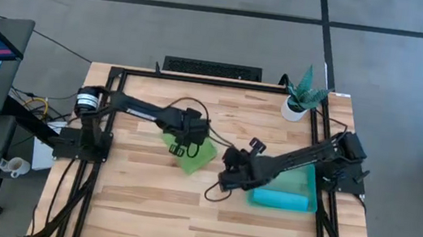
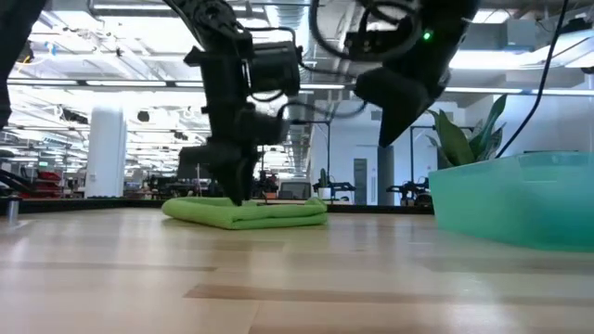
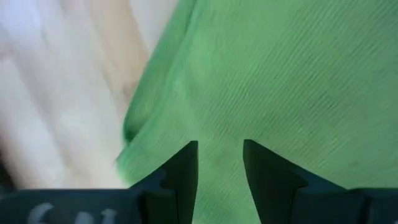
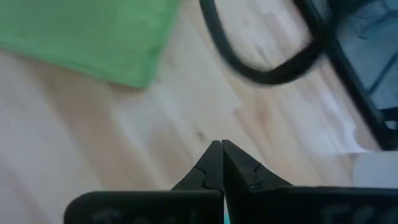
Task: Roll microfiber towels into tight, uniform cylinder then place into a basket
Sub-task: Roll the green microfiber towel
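The lime green towel (image 1: 193, 154) lies folded flat in several layers on the table's middle; it also shows in the low view (image 2: 246, 211). My left gripper (image 3: 221, 149) is open, pointing down over the towel's left part (image 1: 183, 144). My right gripper (image 4: 221, 148) is shut and empty, above bare wood right of the towel (image 1: 224, 181). The teal basket (image 1: 309, 189) stands at the right; something bright blue (image 1: 274, 199) lies inside it along its near wall. My left gripper comes from above, pointing down, with its open fingertips (image 3: 186, 163) at the folded towel's top face near its left edge (image 3: 155, 124). In the low view the tips reach the cloth's top (image 2: 238, 199). I cannot tell if they touch it. The towel lies flat on the table.
A potted plant (image 1: 303, 94) in a white pot stands at the far right corner. A black cable (image 4: 267, 68) loops over the wood near my right gripper. The basket's wall (image 2: 520, 199) fills the low view's right. Bare wood lies at the table's near side.
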Controlling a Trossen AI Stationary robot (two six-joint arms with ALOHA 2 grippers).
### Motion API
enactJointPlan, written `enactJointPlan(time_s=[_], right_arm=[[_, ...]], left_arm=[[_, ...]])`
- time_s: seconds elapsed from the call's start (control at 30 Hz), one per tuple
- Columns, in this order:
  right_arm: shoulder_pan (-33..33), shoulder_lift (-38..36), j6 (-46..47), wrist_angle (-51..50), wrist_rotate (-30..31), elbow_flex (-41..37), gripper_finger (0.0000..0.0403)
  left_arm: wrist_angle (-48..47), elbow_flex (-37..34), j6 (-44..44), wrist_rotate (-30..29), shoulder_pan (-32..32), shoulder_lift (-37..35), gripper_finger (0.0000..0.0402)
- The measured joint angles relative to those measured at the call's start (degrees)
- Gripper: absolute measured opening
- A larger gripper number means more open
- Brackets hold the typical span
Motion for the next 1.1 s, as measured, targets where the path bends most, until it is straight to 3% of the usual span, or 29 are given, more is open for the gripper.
enactJointPlan(time_s=[0.17,0.43,0.8,1.1], right_arm=[[-2.51,-0.02,2.89,-2.76,0.9,-1.06,0.002],[-3.92,-0.02,9.71,-3.41,0.33,-7.4,0.0018],[-6.13,-0.02,7.66,-0.45,0.33,-8.78,0.0018],[-5.65,-0.02,9.24,5.46,-0.84,-8.78,0.0019]], left_arm=[[5.1,-0.25,-5.41,12.74,1.93,-2.84,0.0121],[18.58,-6.26,-18.41,14.93,-4.57,-3.31,0.0121],[24.05,-12.8,-33.89,1.03,-15.51,-3.29,0.0121],[24.14,-15.88,-35.29,-1.26,-20.89,-3.65,0.0121]])
